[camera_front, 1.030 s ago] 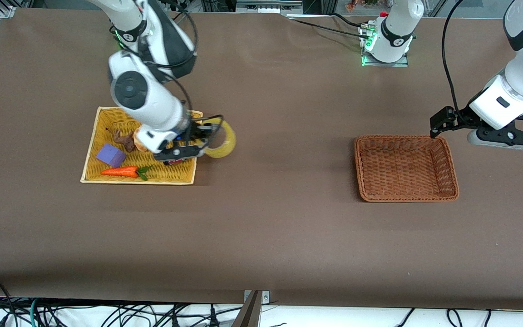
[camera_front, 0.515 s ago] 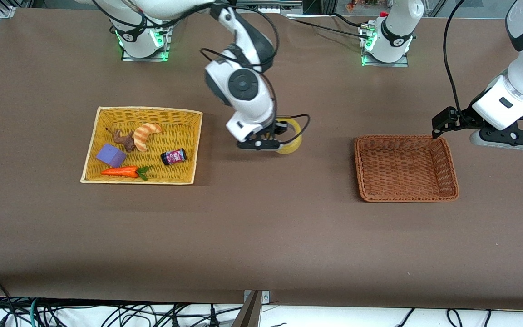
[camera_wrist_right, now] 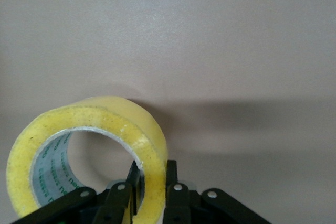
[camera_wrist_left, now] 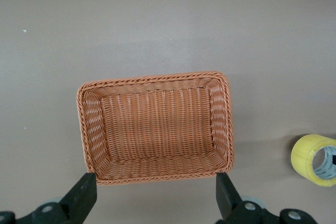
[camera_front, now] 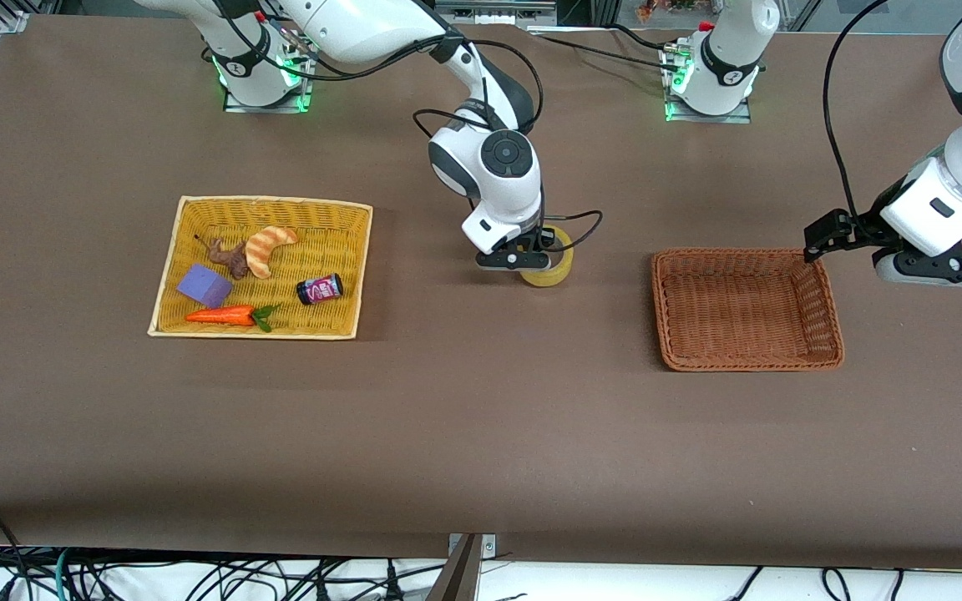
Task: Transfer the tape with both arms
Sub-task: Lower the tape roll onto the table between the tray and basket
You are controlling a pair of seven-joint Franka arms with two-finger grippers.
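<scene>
The tape (camera_front: 551, 272), a yellowish translucent roll, stands on edge low over the table's middle, between the two baskets. My right gripper (camera_front: 531, 258) is shut on its wall. In the right wrist view one finger sits inside the ring and one outside the tape (camera_wrist_right: 121, 116), with the right gripper (camera_wrist_right: 152, 176) pinching the yellow wall. Whether the roll touches the table I cannot tell. My left gripper (camera_front: 936, 269) hangs open and holds nothing, over the table beside the brown basket (camera_front: 746, 365). The left wrist view shows the left gripper (camera_wrist_left: 156, 192), that basket (camera_wrist_left: 157, 77) and the tape (camera_wrist_left: 314, 159).
A yellow basket (camera_front: 165, 275) toward the right arm's end holds a striped croissant toy (camera_front: 268, 248), a small dark can (camera_front: 320, 289), a carrot (camera_front: 222, 315), a purple block (camera_front: 204, 285) and a brown figure (camera_front: 226, 255). The brown basket has nothing in it.
My right arm has carried the tape from the yellow basket's edge to the table's middle, toward the left arm's end. The left arm has shifted only slightly.
</scene>
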